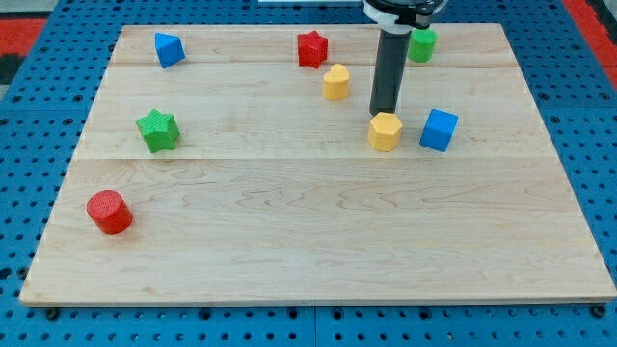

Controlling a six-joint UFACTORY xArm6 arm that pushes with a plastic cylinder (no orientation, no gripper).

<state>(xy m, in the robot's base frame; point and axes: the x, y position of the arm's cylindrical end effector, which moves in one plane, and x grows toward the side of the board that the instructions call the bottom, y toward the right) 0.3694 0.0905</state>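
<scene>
My tip point(385, 112) comes down from the view's top and ends right at the upper edge of a yellow hexagonal block point(385, 132), touching it or nearly so. Just to the right of that block sits a blue cube point(439, 130). A second yellow block point(335, 83) with a rounded top lies up and to the left of my tip. The red star point(311, 48) is further up-left. A green block point(421, 44) shows beside the rod near the view's top, partly hidden by it.
Near the view's top left lies a blue block point(169, 49). A green star point(157, 130) sits at the left, and a red cylinder point(109, 212) lower left. The wooden board point(318, 241) rests on a blue pegboard surface.
</scene>
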